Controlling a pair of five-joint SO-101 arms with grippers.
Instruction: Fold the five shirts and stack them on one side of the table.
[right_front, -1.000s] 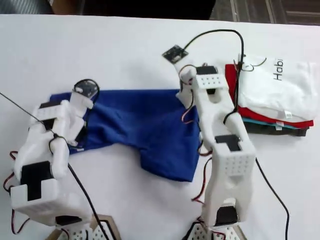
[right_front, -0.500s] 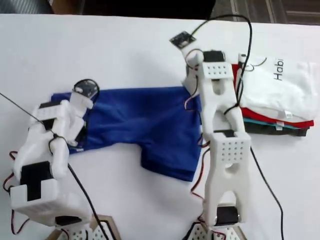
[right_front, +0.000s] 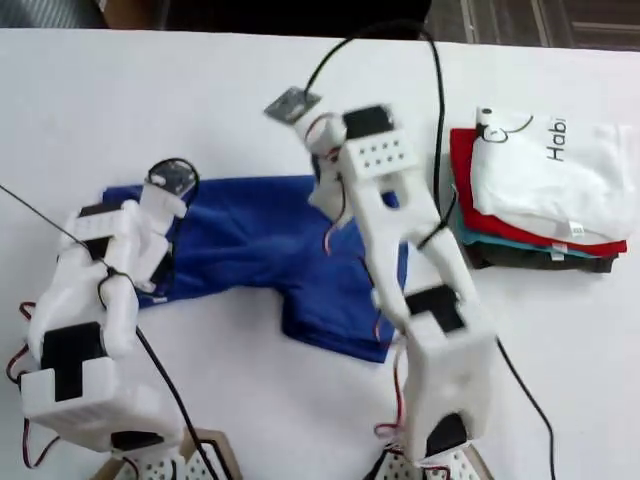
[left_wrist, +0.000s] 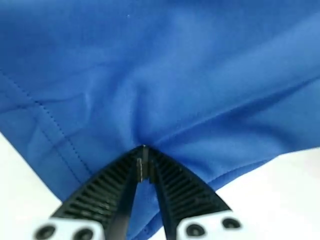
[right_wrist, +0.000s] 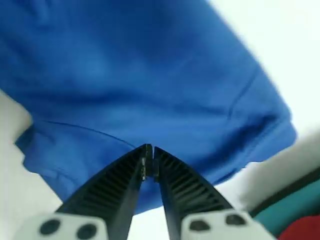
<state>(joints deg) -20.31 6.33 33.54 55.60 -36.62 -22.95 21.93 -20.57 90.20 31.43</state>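
1. Blue shirt (right_front: 250, 240) lies spread across the middle of the bench (right_front: 200, 100). It is rumpled, with one flap poking out on the near side. The stack of folded shirts (right_front: 545, 200) sits well apart at the right, with a white one on top.
2. Left pincer (left_wrist: 142, 162) is clenched on cloth at the shirt's left end, and the puckers run straight into its tips.
3. Right pincer (right_wrist: 149, 162) is clenched too, over the shirt's far edge near the middle. It looks to have no fabric in it.
4. My read is that I'm mid-fold, with the right side to be carried over toward the left.
5. To do it well, I'd anchor low with the left, hold the cloth taut between the two, and carry the right low and level. I'd let go only once the edges line up.
6. That thin pinch could slip, and the near flap will want tucking in afterwards.
7. The cloth looks a soft, matt knit with a stitched hem, so I'd expect it to drape limp and crease easily.
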